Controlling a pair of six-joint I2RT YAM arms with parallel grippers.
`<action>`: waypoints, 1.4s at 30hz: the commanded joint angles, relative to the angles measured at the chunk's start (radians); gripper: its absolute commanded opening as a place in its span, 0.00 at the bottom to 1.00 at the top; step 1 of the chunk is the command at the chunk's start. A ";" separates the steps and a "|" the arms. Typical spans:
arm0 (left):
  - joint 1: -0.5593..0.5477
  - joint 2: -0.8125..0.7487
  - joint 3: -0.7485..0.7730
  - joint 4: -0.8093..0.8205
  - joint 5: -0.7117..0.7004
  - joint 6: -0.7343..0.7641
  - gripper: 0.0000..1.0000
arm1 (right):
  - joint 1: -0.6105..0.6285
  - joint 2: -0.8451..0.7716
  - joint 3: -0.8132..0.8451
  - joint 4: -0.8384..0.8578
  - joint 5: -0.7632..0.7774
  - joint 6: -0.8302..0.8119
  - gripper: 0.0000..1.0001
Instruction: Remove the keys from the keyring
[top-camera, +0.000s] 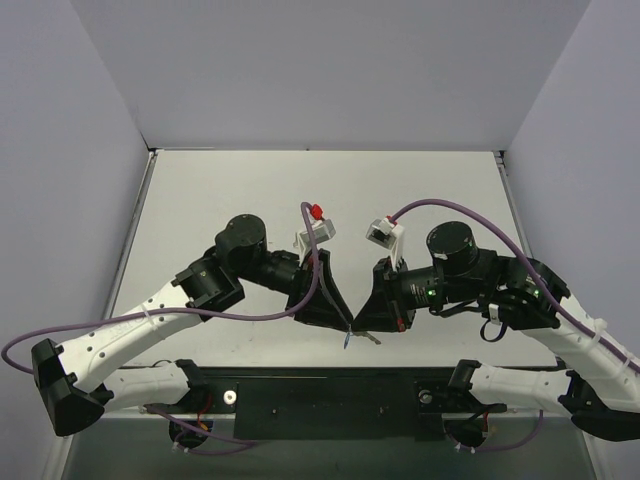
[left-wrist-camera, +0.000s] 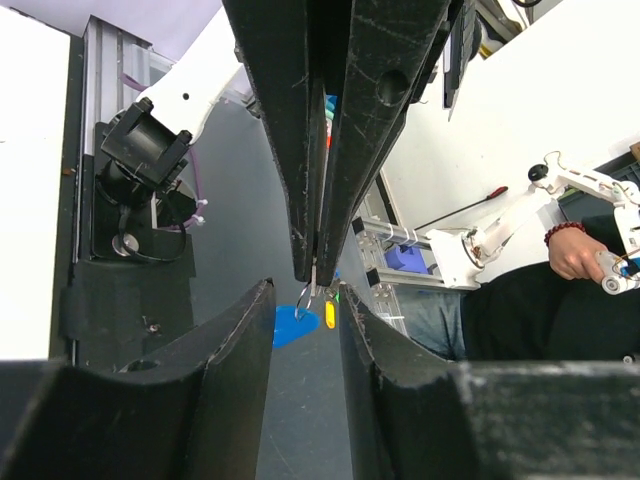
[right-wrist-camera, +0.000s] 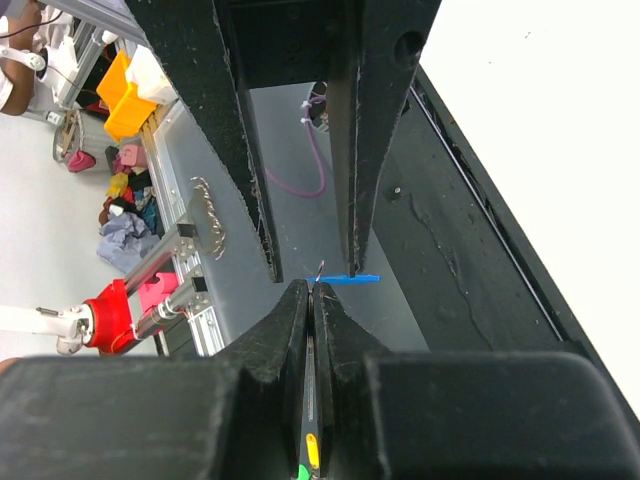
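Note:
Both grippers meet high over the table. My right gripper (top-camera: 360, 328) (right-wrist-camera: 312, 286) is shut, pinching a thin silver key (left-wrist-camera: 314, 277) edge-on between its fingertips. A small wire loop (left-wrist-camera: 304, 296) hangs from it, with the blue keyring (left-wrist-camera: 292, 326) (right-wrist-camera: 354, 279) (top-camera: 346, 341) beneath. A yellow tag (left-wrist-camera: 330, 318) and a green bit (left-wrist-camera: 337, 296) sit beside the loop. My left gripper (top-camera: 344, 325) (left-wrist-camera: 306, 292) (right-wrist-camera: 312, 270) is open, one finger on each side of the hanging keyring and touching nothing.
The white table (top-camera: 330, 200) stretches behind the arms. A black base plate (top-camera: 330, 392) runs along its near edge. Beyond the edge are an aluminium frame (right-wrist-camera: 190, 230), a yellow bin (right-wrist-camera: 122, 92) and a seated person (left-wrist-camera: 560, 300).

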 joint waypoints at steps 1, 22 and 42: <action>-0.012 -0.005 0.005 0.035 -0.011 0.021 0.39 | 0.005 0.005 0.020 0.038 0.012 -0.009 0.00; -0.021 -0.009 0.005 -0.019 -0.036 0.039 0.21 | 0.006 -0.016 0.021 0.041 0.054 0.002 0.00; -0.020 -0.064 -0.014 -0.047 -0.258 -0.004 0.00 | 0.003 -0.038 -0.006 0.041 0.221 0.011 0.00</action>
